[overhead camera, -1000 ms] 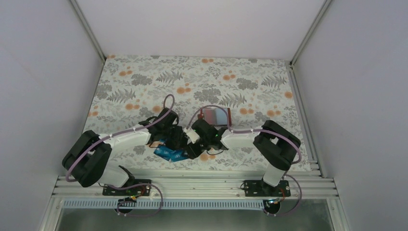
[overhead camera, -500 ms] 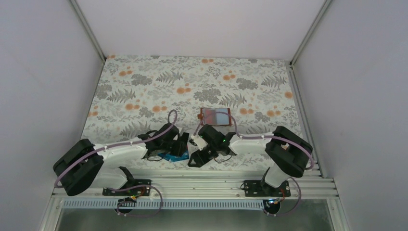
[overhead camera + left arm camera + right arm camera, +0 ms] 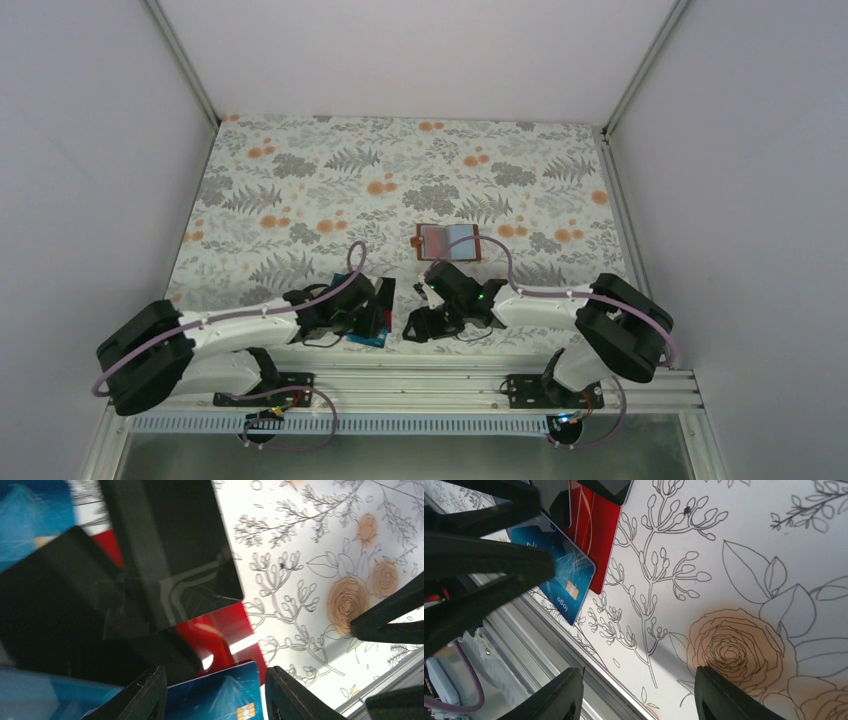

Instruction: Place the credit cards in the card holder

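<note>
Credit cards (image 3: 367,340) lie overlapped at the near edge of the flowered tablecloth (image 3: 300,170), under your left gripper (image 3: 214,675); its jaws stand about half apart and grip nothing, with a blue card (image 3: 220,700) bearing a gold chip in the gap; beyond it lie a red card (image 3: 222,630) and a glossy black card (image 3: 175,555). The small white print by the chip reads "logo". Your right gripper (image 3: 638,672) hangs just beside the heap over bare cloth, jaws apart and empty; the card holder (image 3: 448,241) lies open, well behind both grippers.
</note>
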